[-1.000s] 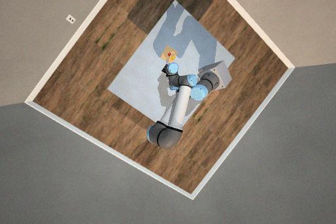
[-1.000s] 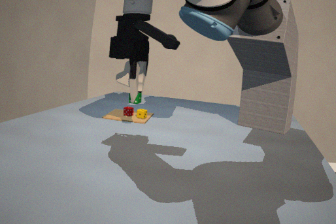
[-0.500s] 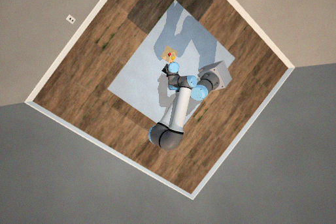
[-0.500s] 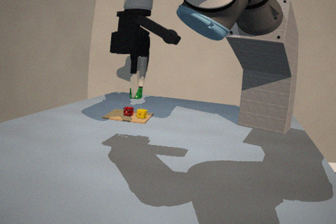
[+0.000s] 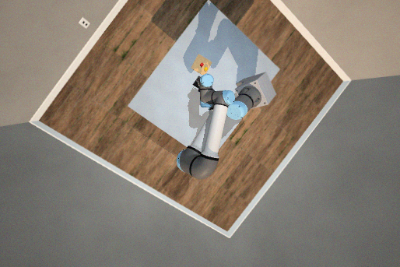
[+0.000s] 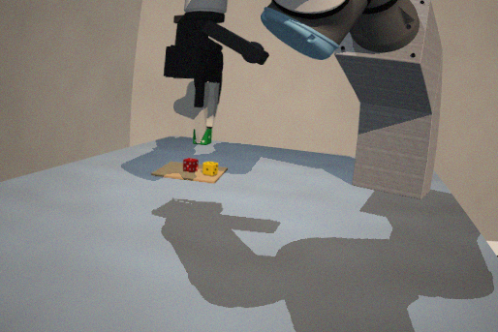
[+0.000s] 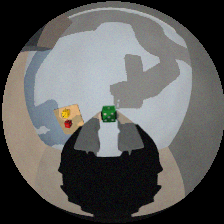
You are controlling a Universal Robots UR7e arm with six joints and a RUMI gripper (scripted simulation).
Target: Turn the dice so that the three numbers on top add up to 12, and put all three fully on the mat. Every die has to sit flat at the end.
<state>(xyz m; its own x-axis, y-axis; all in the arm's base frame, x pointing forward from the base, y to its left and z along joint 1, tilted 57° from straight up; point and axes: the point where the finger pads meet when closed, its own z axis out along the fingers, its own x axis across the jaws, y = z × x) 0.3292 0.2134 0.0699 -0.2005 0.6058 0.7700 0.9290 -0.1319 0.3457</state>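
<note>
Hand: the two-jaw hand (image 5: 197, 82) (image 6: 202, 136) (image 7: 109, 111) points down, its fingers close together with a narrow gap, pinching the green die at the fingertips.
Green die (image 6: 207, 135) (image 7: 108, 114): gripped and raised above the worktop (image 5: 167, 83) (image 6: 97, 249) (image 7: 90, 65), off the mat; it is hidden in the top view. White pips show, too small to count surely.
Mat (image 5: 200, 57) (image 6: 167, 171) (image 7: 75, 111): a tan square flat on the worktop, near the hand as seen from above, and left of the green die in the wrist view.
Red die (image 5: 201, 64) (image 6: 190, 165) (image 7: 68, 123): flat on the mat, apart from the hand; its top number cannot be read.
Yellow die (image 5: 206, 69) (image 6: 210, 168) (image 7: 65, 113): also flat on the mat, beside the red die; its top number is unreadable too.
Pedestal (image 5: 268, 87) (image 6: 392, 166): a grey block bearing the arm, standing on the worktop well apart from the mat.
</note>
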